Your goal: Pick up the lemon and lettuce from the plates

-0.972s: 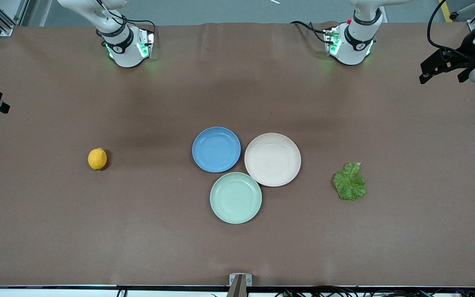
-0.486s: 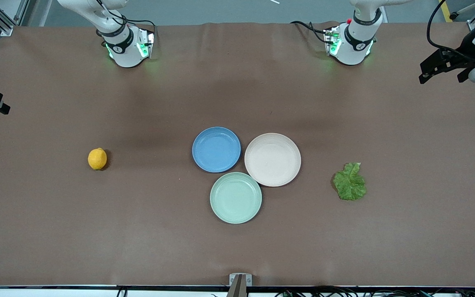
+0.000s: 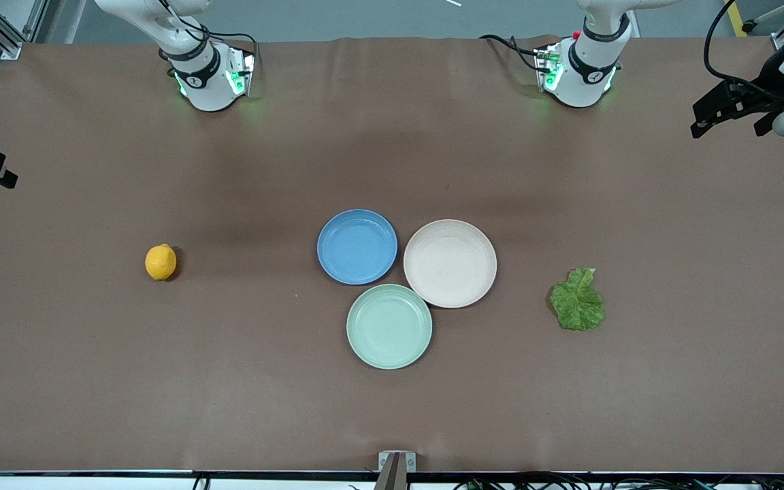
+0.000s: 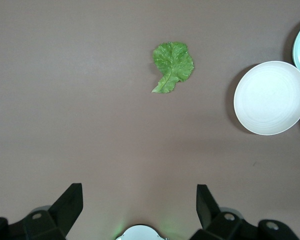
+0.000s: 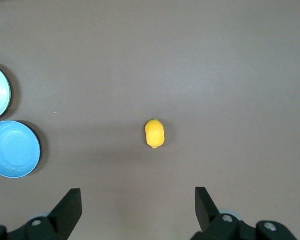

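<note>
Lying bare on the brown table, the small yellow-orange lemon (image 3: pixel 160 262) sits toward the right arm's end below the spread right gripper (image 5: pixel 135 210), the crinkled green lettuce leaf (image 3: pixel 577 301) toward the left arm's end below the spread left gripper (image 4: pixel 140 207), both well apart from the blue round plate (image 3: pixel 356 246) and pale beige-pink plate (image 3: pixel 450 263).

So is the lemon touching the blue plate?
Apart. The front view shows the lemon lying on the table toward the right arm's end, with a wide strip of bare brown table between it and the blue plate.
</note>
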Robot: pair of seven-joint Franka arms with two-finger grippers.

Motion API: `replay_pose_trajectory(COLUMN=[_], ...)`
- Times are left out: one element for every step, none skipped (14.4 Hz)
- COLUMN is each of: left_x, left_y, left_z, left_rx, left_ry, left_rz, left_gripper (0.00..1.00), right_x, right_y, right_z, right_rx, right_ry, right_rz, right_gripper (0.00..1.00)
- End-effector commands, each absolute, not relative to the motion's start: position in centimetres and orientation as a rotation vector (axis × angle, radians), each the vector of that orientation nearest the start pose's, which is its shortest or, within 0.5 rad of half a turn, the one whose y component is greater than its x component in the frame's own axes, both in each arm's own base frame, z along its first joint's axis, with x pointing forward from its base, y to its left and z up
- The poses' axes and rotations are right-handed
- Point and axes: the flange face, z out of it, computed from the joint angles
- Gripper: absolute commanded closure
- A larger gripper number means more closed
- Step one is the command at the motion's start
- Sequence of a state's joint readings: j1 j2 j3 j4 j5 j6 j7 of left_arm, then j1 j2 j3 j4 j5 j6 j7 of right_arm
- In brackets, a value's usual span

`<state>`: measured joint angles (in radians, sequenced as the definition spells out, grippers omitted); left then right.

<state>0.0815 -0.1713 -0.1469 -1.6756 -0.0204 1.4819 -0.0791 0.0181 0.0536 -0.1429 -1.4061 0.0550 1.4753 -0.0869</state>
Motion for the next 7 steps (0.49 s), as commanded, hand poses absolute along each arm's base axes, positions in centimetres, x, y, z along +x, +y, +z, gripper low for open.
replay_pose_trajectory(left_x=[48.54, 48.47, 48.47, 48.47, 48.47, 48.52, 48.52], left_y=[-3.92, -3.92, -3.9, -3.9, -3.9, -3.91, -3.91], left_z=[66.34, 66.4, 66.4, 66.4, 66.48, 66.61, 66.61], left_rx=[-3.155, -3.155, -3.154, -3.154, -3.154, -3.154, -3.154], left_ry=[-0.001, -0.003, -0.003, -0.003, -0.003, -0.001, -0.001], left_rz=[0.026, 0.026, 0.026, 0.026, 0.024, 0.019, 0.019], left_gripper=[0.0, 0.0, 0.0, 0.0, 0.0, 0.0, 0.0], right_x=[55.87, 55.87, 55.87, 55.88, 55.88, 55.87, 55.9], right_y=[-6.02, -6.02, -5.95, -5.89, -5.87, -5.79, -5.77], right_z=[66.67, 66.67, 66.67, 66.66, 66.66, 66.65, 66.59], right_rx=[-3.108, -3.108, -3.109, -3.118, -3.124, -3.124, -3.123], right_ry=[0.061, 0.063, 0.059, 0.056, 0.057, 0.055, 0.054], right_rz=[-0.025, -0.025, -0.025, -0.023, -0.023, -0.02, -0.02], right_gripper=[0.0, 0.0, 0.0, 0.0, 0.0, 0.0, 0.0])
